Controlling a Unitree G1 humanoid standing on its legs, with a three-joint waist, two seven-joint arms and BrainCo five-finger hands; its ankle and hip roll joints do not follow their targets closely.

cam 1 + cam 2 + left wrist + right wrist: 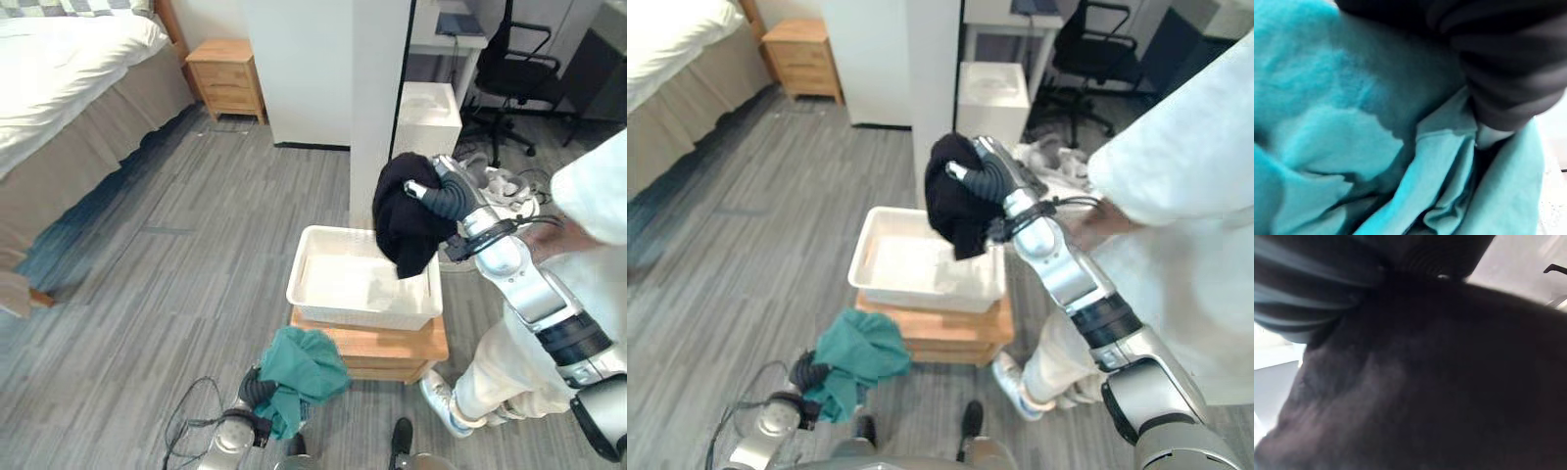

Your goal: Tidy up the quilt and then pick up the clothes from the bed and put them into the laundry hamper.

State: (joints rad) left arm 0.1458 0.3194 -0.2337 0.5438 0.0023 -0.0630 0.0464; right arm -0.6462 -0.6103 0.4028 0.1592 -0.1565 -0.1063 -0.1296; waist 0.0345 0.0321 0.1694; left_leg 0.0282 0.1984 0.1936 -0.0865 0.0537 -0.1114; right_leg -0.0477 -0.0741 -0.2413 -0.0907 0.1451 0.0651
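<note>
Right hand (443, 192) clutching black garment (402, 223) above white hamper (318, 296); left hand (257, 389) gripping teal garment (306, 372).

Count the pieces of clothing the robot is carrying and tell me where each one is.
2. A black fabric garment hangs from the right hand over the white plastic hamper. A teal fabric garment bunches at the left hand, beside the hamper's wooden stand.

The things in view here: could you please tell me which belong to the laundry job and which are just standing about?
Part of the job:
black garment, held in the right hand above the hamper
teal garment, held in the left hand
white laundry hamper on a wooden stand
bed

Just standing about:
wooden nightstand
black office chair
person in white beside the hamper
</note>
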